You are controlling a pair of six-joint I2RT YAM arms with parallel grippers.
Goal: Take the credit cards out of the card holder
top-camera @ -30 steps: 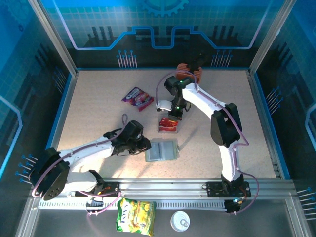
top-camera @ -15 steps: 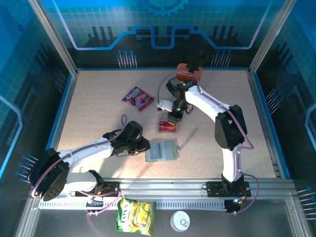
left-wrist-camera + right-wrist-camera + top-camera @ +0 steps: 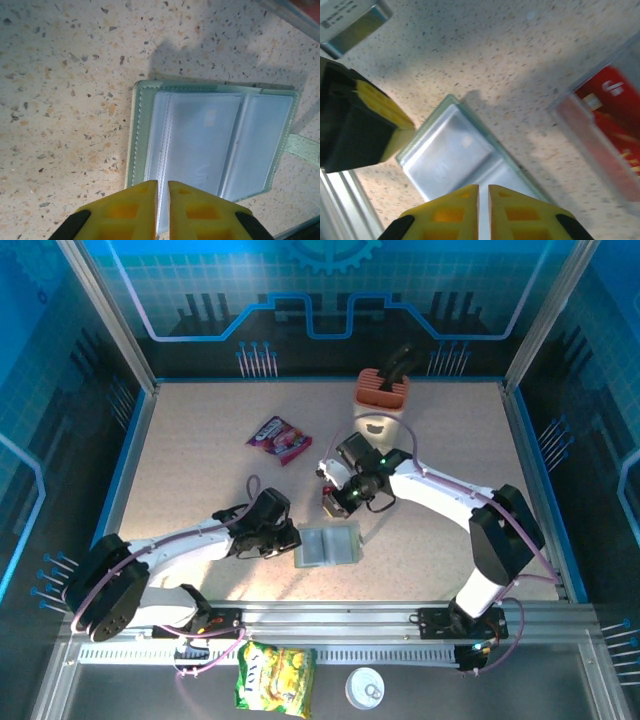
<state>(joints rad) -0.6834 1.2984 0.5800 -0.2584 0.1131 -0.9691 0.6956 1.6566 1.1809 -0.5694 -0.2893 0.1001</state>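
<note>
1. The table (image 3: 200, 490) carries most items.

2. The holder (image 3: 330, 545) lies opened flat, inside up, at lower centre of the top view. It is judged light, soft and pliable, with a stitched rim. It is likely to slide or fold if pulled, so one edge should be pinned while a card is drawn out. The rim is the place to be held; the pockets (image 3: 200, 135) are glossy film and are judged slippery.

3. The box (image 3: 570, 120), of clear plastic, stands at the right of the right wrist view, apart from the holder.

4. The cards (image 3: 612, 107) seen are red and lie inside the box. They are judged thin, stiff, light and slick, and are best pinched by a short edge. No red or blue is seen through the pockets; whether a card is left inside cannot be told.

5. The left claw (image 3: 163, 187) is all but closed, with only a thin slit between the fingers. Nothing is seen gripped. Its tips sit at the holder's near edge, bottom centre of the left wrist view; firm contact cannot be confirmed.

6. The right claw (image 3: 483, 192) is likewise nearly closed and empty, above the holder's far side.
</note>
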